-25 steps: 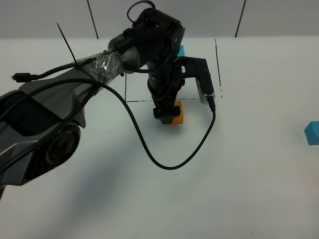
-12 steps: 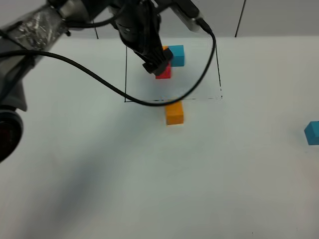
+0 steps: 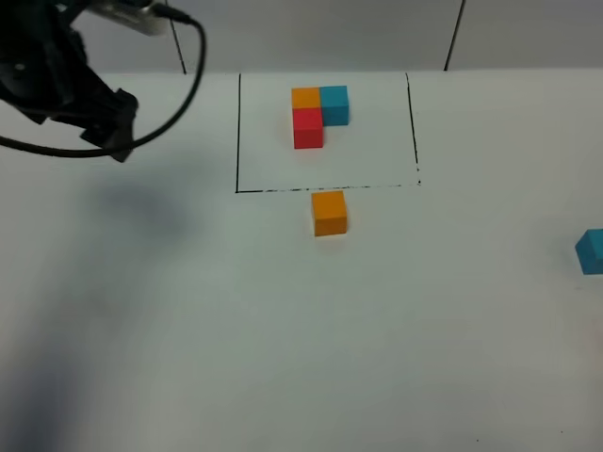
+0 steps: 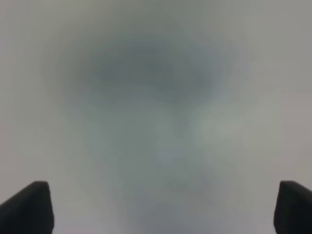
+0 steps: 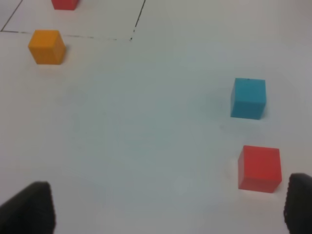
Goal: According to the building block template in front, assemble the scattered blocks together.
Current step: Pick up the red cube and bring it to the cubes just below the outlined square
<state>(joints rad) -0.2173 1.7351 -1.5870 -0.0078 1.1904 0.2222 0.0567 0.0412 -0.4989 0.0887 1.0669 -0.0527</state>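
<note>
The building block template (image 3: 318, 111) is an orange, blue and red cube trio inside a thin black rectangle at the back middle. The loose orange cube (image 3: 329, 213) sits just in front of the frame's front line; it also shows in the right wrist view (image 5: 47, 47). The loose blue cube (image 3: 591, 250) lies at the right edge. In the right wrist view the blue cube (image 5: 248, 98) and the red cube (image 5: 260, 168) lie close together. My left gripper (image 3: 111, 121) is open and empty at the far back left. My right gripper (image 5: 165, 207) is open and empty, near the red cube.
The black frame line (image 3: 325, 188) runs right behind the loose orange cube, and its corner shows in the right wrist view (image 5: 131, 38). The left arm's cable (image 3: 188, 56) hangs at the back left. The left wrist view is a blurred grey.
My left arm has let go of the orange cube, left it in front of the frame, and swung back over the template to the far back left.
</note>
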